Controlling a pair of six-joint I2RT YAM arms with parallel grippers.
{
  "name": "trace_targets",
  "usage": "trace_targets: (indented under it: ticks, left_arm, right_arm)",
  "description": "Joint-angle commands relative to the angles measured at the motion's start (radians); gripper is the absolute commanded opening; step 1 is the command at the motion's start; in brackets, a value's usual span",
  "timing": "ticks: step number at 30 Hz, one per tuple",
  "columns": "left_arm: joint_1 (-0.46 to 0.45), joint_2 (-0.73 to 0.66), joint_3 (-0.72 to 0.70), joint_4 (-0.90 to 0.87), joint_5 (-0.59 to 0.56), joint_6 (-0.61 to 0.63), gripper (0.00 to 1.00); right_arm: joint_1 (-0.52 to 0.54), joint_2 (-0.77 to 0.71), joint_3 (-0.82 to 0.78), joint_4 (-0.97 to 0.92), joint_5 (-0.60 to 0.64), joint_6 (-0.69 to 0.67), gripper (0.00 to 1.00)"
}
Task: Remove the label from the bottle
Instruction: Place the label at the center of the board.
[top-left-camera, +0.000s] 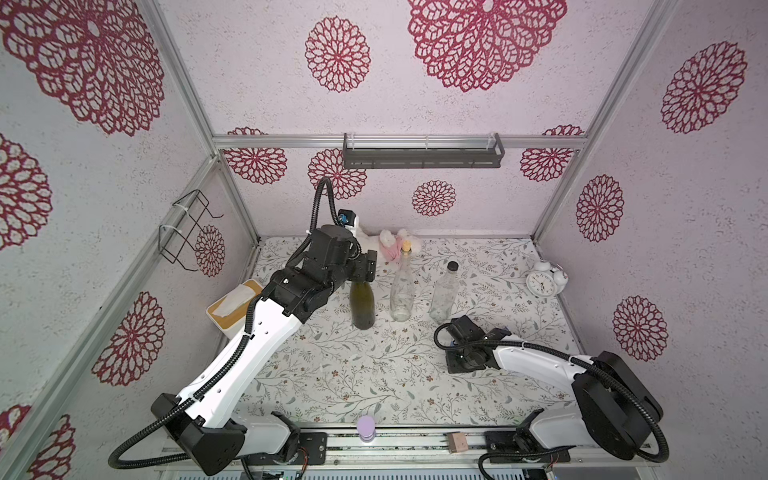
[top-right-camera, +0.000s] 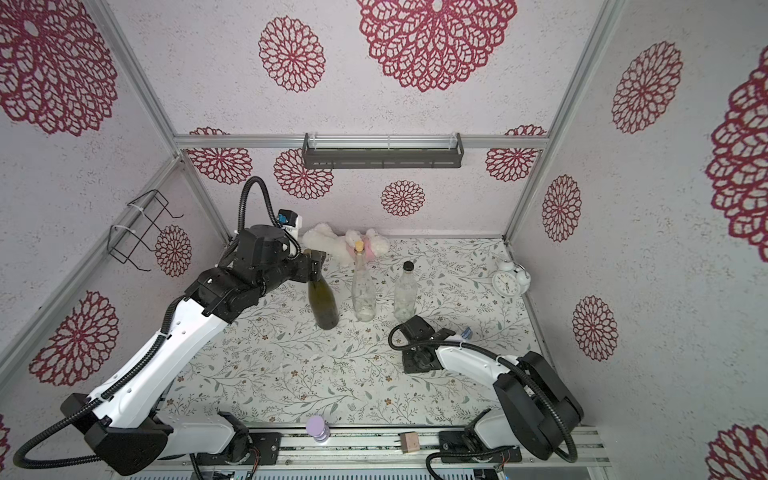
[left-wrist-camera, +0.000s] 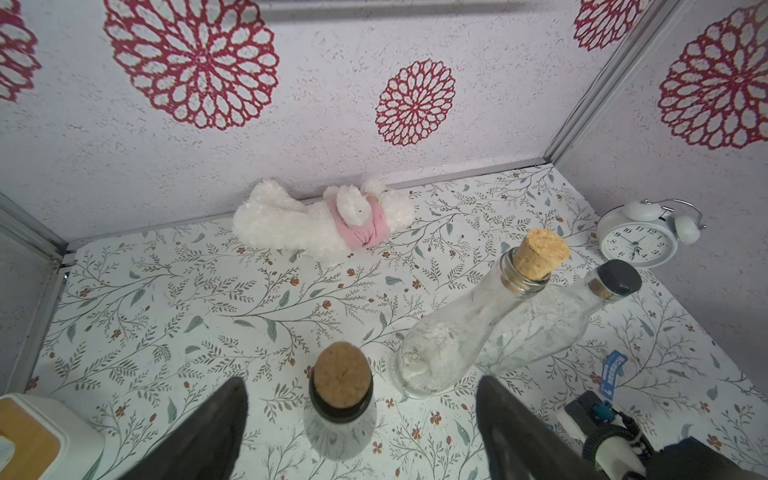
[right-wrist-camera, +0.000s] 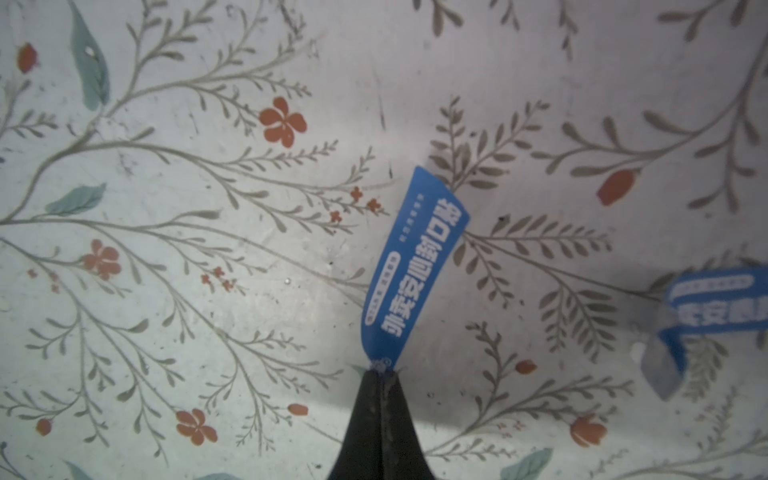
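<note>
- though the right claw (right-wrist-camera: 380, 371) is hidden under its own wrist in both top views, the right wrist view shows its jaws pressed together on the end of a blue label (right-wrist-camera: 409, 270), which curls away over the right half of the worktop (right-wrist-camera: 166, 291); whether its free end touches the worktop i cannot tell.
- its large white line seems to read "外卖安心封口贴"; the smaller lines are too fine to read.
- a second blue label (right-wrist-camera: 715, 303), blurred and cut off by the picture's edge, lies near it on the worktop: two labels in all.
- the left claw (left-wrist-camera: 361, 384) stands wide open and holds nothing, its fingers (left-wrist-camera: 208, 432) on either side of the corked neck of the dark bottle (left-wrist-camera: 338, 432) without touching it; only the finger ends show.
- three bottles stand upright in a row across the middle of the worktop: the dark one nearest the left edge, a clear corked bottle (top-left-camera: 402, 291), then a clear black-capped bottle (top-left-camera: 442, 293), with the held label nearer the front edge than this last one.
- one white alarm clock (top-left-camera: 542, 282) near the right edge shows numerals 1 to 12.
- one plush toy (left-wrist-camera: 316, 220) lies along the back edge.
- one tissue box (top-left-camera: 232, 307) at the left edge is partly hidden by the left arm.
</note>
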Motion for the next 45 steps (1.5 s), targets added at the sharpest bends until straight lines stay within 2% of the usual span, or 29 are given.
trace_targets:
  ticks: [1, 18, 24, 27, 31, 40, 45]
  left_arm:
    - [0.000, -0.002, -0.014, 0.015, 0.009, -0.006, 0.88]
    - [0.000, 0.000, -0.026, 0.011, 0.021, -0.010, 0.89]
    - [0.000, -0.016, -0.028, 0.009, 0.019, -0.016, 0.89]
    - [0.000, -0.032, -0.033, 0.007, 0.020, -0.019, 0.90]
    - [-0.001, -0.063, -0.047, 0.013, 0.017, -0.027, 0.91]
    - [0.000, -0.106, -0.050, -0.008, 0.002, -0.029, 0.93]
    - [0.005, -0.156, -0.081, -0.012, -0.034, -0.030, 0.96]
  right_arm:
    - [-0.002, 0.007, 0.040, -0.006, 0.000, -0.027, 0.00]
    - [-0.002, 0.094, 0.069, 0.019, -0.009, -0.057, 0.00]
    - [-0.006, 0.100, 0.062, 0.022, -0.007, -0.057, 0.13]
    - [-0.012, 0.100, 0.050, 0.040, -0.013, -0.057, 0.24]
    - [-0.028, 0.098, 0.035, 0.073, -0.036, -0.059, 0.33]
    - [-0.059, 0.102, 0.038, 0.081, -0.040, -0.081, 0.38]
    - [-0.085, 0.083, 0.029, 0.073, -0.035, -0.096, 0.44]
